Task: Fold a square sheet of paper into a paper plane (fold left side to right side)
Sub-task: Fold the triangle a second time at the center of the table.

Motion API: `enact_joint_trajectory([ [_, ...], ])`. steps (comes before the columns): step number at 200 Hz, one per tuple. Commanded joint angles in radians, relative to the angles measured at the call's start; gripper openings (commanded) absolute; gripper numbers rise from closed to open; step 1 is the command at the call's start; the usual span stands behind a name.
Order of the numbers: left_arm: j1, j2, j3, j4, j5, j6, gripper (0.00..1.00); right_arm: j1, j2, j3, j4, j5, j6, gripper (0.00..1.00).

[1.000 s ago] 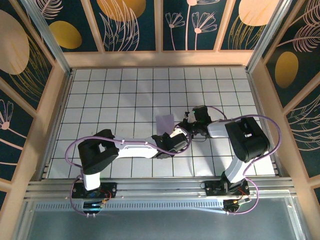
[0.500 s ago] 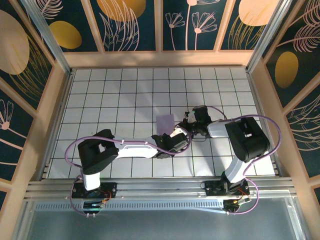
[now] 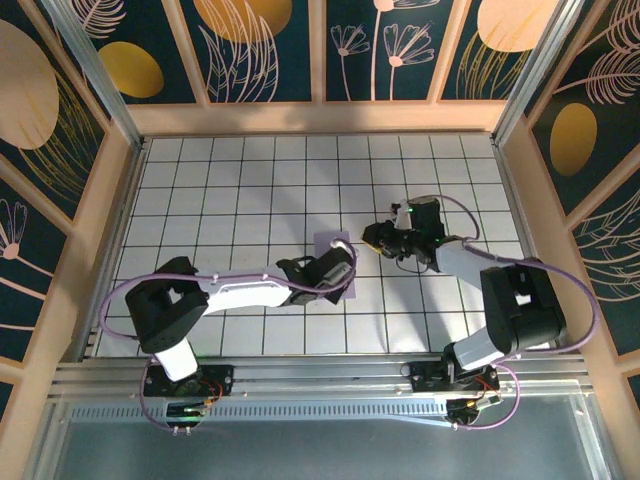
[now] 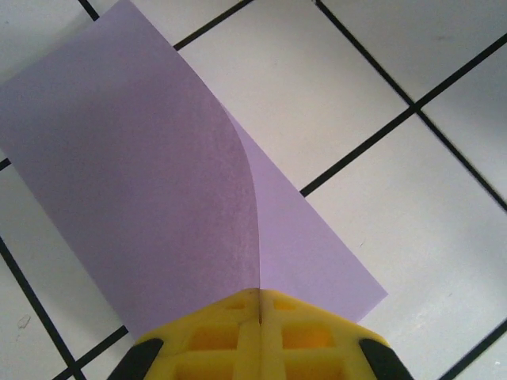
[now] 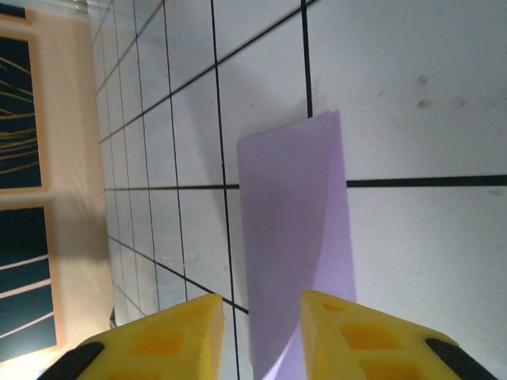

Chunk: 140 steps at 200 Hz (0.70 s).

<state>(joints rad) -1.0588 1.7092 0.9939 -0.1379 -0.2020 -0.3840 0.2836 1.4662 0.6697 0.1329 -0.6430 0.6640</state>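
The square sheet of paper [image 3: 328, 243] is lavender and lies folded over into a tall rectangle near the table's middle. In the left wrist view its upper layer [image 4: 142, 182] curves up off the lower one. My left gripper [image 3: 342, 262] is shut on the sheet's near edge, its yellow fingers [image 4: 230, 332] pressed together with the paper [image 4: 317, 261] coming out between them. My right gripper [image 3: 372, 238] stands just right of the sheet with its jaws apart. In the right wrist view the paper [image 5: 289, 206] runs down toward the gap of that gripper [image 5: 261, 317], untouched by the fingers [image 5: 348, 332].
The white gridded table [image 3: 250, 190] is walled by wooden rails [image 3: 320, 117] at the back and on both sides. Both arms reach in from the near edge and meet close together at the sheet. Open tiles lie to the left and behind.
My left gripper has shut on the sheet's edge. My right gripper has opened and drawn back to the right, away from the paper. The left arm has swung a little leftward.
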Motion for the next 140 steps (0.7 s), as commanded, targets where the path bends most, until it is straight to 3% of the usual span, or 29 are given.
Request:
enact_joint_trajectory([
  [1, 0.040, -0.042, -0.038, 0.086, 0.173, -0.033, 0.00, -0.009, -0.076, -0.044, -0.117, 0.052, -0.092, 0.30],
  [46, 0.105, -0.049, -0.082, 0.177, 0.331, -0.102, 0.00, 0.044, -0.155, -0.161, -0.109, 0.028, -0.071, 0.00],
  [97, 0.123, -0.019, -0.064, 0.155, 0.349, -0.120, 0.00, 0.221, -0.070, -0.209, 0.031, 0.060, 0.040, 0.00],
  [140, 0.127, -0.013, -0.067, 0.146, 0.337, -0.125, 0.00, 0.278, 0.013, -0.185, 0.057, 0.097, 0.052, 0.00],
])
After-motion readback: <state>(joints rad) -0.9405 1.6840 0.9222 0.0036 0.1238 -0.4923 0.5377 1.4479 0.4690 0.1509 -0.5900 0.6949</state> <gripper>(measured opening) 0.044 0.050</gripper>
